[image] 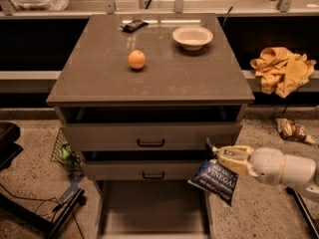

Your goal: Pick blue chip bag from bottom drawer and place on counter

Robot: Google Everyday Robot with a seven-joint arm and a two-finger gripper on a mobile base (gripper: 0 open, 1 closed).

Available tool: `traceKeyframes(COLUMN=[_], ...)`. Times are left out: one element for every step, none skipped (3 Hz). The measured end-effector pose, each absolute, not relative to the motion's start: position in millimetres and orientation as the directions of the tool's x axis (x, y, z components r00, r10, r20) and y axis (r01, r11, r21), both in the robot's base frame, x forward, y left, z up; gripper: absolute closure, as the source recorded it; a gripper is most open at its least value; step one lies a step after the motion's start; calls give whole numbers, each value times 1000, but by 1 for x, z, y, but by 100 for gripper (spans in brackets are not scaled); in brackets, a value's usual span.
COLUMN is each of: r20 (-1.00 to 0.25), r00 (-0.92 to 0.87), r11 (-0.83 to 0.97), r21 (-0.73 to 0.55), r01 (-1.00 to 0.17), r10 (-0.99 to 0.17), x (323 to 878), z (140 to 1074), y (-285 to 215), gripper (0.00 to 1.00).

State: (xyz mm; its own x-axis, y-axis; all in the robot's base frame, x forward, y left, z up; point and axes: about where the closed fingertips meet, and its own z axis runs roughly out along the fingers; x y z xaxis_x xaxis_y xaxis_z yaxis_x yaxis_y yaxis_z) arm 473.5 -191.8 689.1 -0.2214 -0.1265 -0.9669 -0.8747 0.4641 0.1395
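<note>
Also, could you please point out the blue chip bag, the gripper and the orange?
blue chip bag (215,179), camera view, middle of its printed front.
gripper (220,156), camera view, midway between fingertips, shut on the bag's top edge, lower right.
orange (136,59), camera view, middle of the fruit, on the counter (199,78).

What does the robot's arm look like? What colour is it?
The arm is smooth, white and rounded, like a fat tube, with a thin darker ring around it. Its gripper, low on the right beside the drawer cabinet, is cream-yellow and narrower than the arm.

Gripper (218,154) holds chip bag (214,180) over bottom drawer's (149,209) right edge.
</note>
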Motion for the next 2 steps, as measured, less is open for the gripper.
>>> traceKeyframes(r20=[-973,-973], r00=[-204,-194], r11=[493,518], r21=[126,102], r01=[-861,-849], r10=[-108,-127], x=[489,496], z=[748,797], y=[-209,-212], gripper=[100,100])
